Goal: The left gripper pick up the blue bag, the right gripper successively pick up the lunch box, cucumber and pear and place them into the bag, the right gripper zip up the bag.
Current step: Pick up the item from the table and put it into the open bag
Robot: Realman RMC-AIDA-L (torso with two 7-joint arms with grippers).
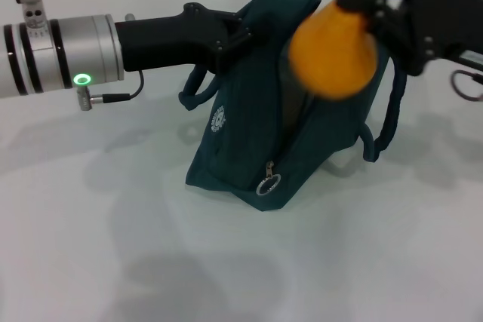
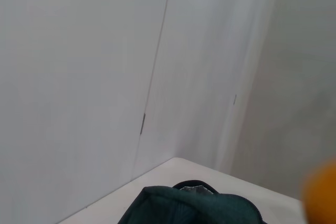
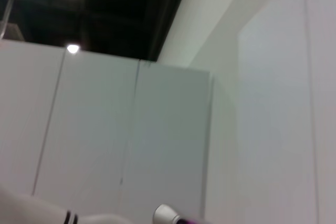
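Nearest the head camera, the white table is smooth and matte, and the blue bag sits on it, its soft teal fabric slumped at the base, a metal ring pull hanging at the near end of the long zipper. What lies inside the bag is hidden by its folded walls. The left gripper reaches in from the left and is closed on the bag's upper edge, holding it upright; its fingertips are partly buried in the fabric. Above the bag's opening, the pear shows as a blurred orange-yellow round shape, clamped in the right gripper. The left wrist view shows only the bag's top edge, an orange sliver of pear and pale wall panels; the right wrist view shows only walls, ceiling lights and part of a white robot arm.
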